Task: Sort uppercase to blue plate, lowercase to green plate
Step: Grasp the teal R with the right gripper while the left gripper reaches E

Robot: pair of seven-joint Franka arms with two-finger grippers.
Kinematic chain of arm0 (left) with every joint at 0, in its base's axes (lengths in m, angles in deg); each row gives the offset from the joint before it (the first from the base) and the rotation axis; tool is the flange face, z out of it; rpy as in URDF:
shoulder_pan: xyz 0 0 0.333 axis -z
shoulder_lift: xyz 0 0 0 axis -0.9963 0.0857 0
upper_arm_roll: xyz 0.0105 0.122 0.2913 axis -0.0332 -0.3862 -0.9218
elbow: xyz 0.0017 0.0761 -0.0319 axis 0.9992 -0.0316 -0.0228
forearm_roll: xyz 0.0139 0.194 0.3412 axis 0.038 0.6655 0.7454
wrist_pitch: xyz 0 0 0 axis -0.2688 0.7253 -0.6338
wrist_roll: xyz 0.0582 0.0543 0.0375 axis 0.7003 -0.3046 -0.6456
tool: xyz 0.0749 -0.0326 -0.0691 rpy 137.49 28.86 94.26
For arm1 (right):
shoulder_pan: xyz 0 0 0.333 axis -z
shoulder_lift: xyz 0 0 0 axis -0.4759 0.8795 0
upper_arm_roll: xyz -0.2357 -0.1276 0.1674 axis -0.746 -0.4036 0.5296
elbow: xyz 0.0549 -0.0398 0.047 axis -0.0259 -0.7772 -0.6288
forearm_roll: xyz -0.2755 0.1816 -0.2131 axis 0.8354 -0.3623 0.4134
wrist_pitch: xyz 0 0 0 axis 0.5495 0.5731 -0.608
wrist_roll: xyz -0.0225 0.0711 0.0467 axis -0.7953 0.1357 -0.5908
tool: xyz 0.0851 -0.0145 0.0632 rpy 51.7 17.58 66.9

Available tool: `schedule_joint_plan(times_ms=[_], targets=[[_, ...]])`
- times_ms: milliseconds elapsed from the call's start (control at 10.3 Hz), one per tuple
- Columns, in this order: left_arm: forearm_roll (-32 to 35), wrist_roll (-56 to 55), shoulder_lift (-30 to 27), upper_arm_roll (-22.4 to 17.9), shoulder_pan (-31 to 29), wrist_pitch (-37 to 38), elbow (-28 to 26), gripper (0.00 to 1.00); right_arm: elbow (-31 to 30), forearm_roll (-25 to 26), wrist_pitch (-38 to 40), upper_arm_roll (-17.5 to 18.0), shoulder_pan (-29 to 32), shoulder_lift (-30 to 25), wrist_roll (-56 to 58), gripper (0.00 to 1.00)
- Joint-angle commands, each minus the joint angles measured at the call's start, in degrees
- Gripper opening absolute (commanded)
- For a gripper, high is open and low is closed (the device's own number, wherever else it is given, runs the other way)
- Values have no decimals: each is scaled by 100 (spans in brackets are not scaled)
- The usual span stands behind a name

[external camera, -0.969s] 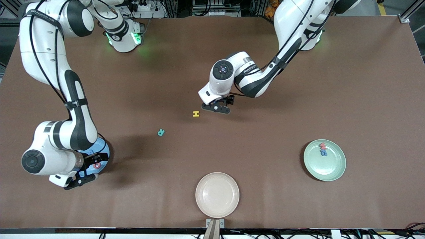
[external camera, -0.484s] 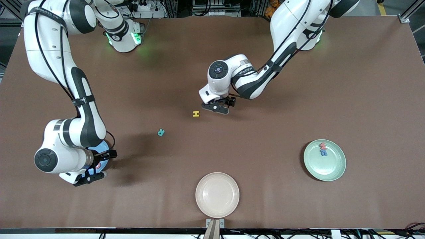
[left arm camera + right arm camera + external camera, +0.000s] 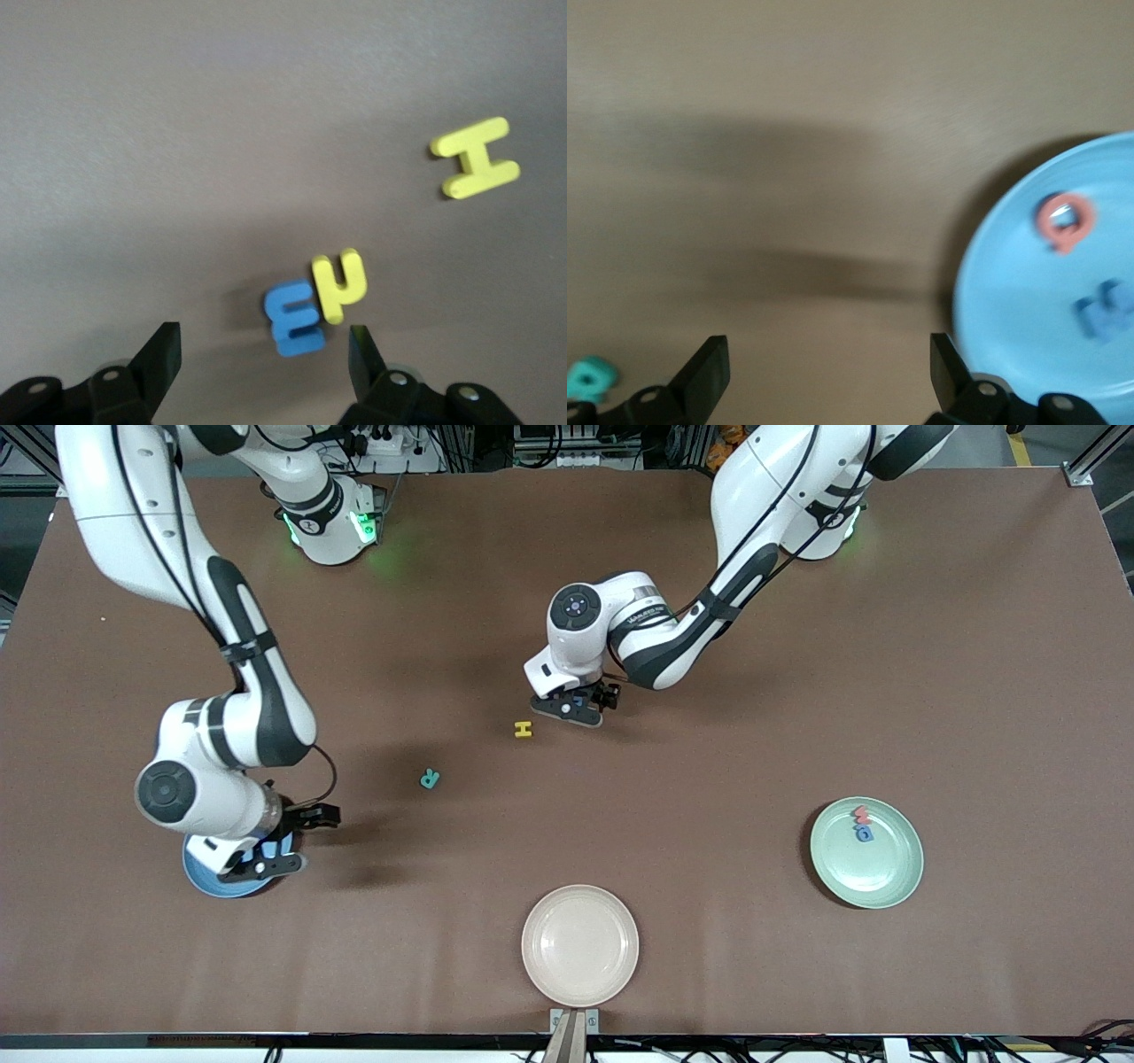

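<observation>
My left gripper (image 3: 576,707) hangs open, low over the middle of the table. In the left wrist view a blue e-like lowercase letter (image 3: 295,319) and a yellow h (image 3: 341,285) lie touching, just ahead of the left gripper (image 3: 264,356) and nearer one finger. The yellow H (image 3: 524,729) (image 3: 475,158) lies close beside them. A teal R (image 3: 430,779) (image 3: 589,379) lies toward the right arm's end. My right gripper (image 3: 282,841) (image 3: 824,367) is open and empty at the edge of the blue plate (image 3: 205,877) (image 3: 1010,328), which holds a red O (image 3: 1063,220) and a blue M (image 3: 1103,310). The green plate (image 3: 890,877) holds a red m (image 3: 861,813) and a blue letter (image 3: 864,833).
A cream plate (image 3: 579,945) sits near the table's front edge, nearer the front camera than the yellow H. The right arm's elbow and forearm stand over the table toward its own end.
My right arm has moved level off the blue plate toward the teal R. My left gripper has shifted slightly toward the yellow H, with its fingers a little narrower.
</observation>
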Motion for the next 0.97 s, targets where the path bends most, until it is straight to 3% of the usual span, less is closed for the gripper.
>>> schedule_joint_plan(times_ms=[0, 387, 678, 872], targets=[[123, -201, 34, -6, 147, -121, 26, 83, -337, -4, -79, 12, -274, -274, -977, 100], [202, -254, 131, -6, 130, -280, 17, 79, -301, -13, -123, 12, -687, -204, -2726, 100], [202, -254, 122, -6, 121, -385, 35, 78, -310, -21, -149, 21, -863, -125, -3431, 100], [202, -254, 131, -24, 121, -429, 18, 78, -319, -764, -263, 12, -907, -20, -3548, 100]])
